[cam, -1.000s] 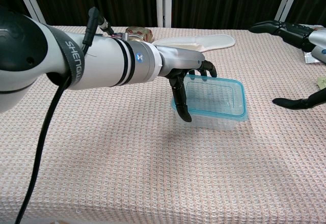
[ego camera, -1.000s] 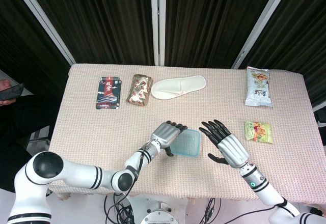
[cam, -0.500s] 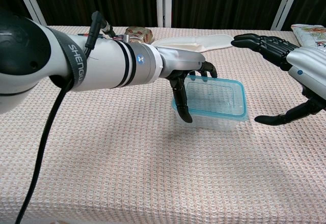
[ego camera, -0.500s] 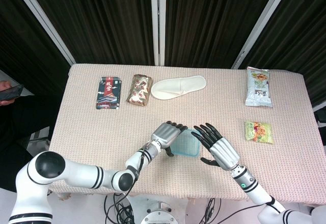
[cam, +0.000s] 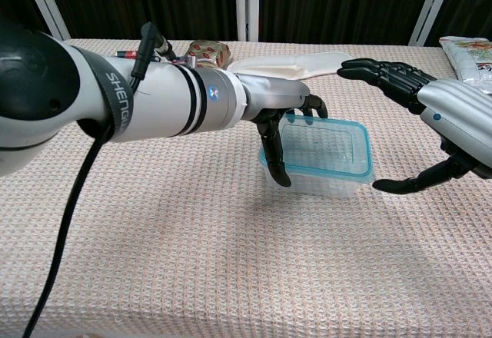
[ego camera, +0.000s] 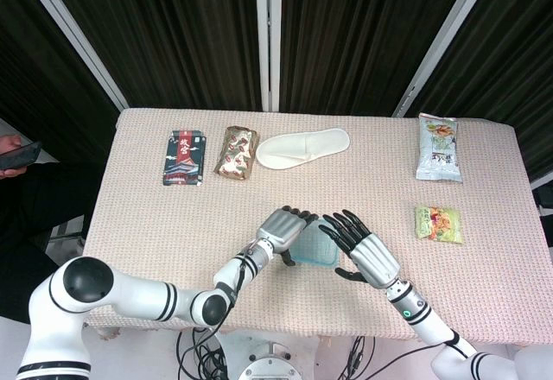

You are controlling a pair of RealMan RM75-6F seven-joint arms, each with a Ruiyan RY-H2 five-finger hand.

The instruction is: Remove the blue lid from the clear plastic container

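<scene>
1. My left hand (cam: 280,127) grips the clear container (cam: 321,157), blue lid (cam: 327,147) on, mid-bench (ego camera: 173,216).
2. My right hand (cam: 438,119) hovers just beside it, fingers spread, holding nothing.

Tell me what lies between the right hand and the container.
Nothing: in the chest view only bare tablecloth separates the open right hand from the blue-lidded container, which the left hand holds.
</scene>
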